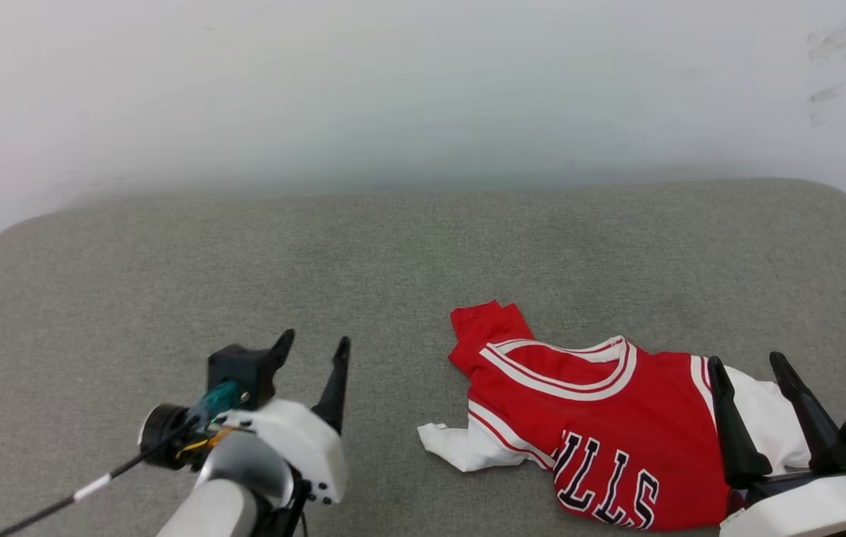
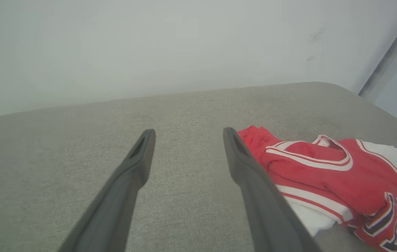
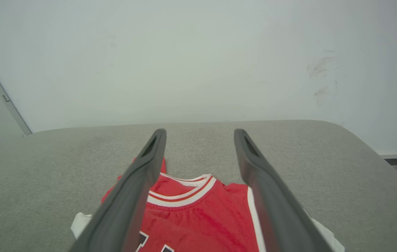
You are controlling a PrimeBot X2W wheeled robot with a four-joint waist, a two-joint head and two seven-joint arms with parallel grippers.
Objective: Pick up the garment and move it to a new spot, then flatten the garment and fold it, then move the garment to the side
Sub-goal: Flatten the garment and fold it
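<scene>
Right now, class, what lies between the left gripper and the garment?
Bare grey surface lies between the left gripper and the garment, seen in the head view.

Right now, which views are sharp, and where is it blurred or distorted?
Head view: even light, no glare; the garment is sharp, letters readable. Left wrist view: the left gripper blurs toward the bottom edge; the letters soften in the corner. Right wrist view: the right gripper blurs likewise; the collar trim is clear.

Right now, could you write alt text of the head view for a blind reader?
A crumpled red-and-white jersey lies on a grey padded surface. The open right pincer is over it; the open left pincer stands apart.
</scene>
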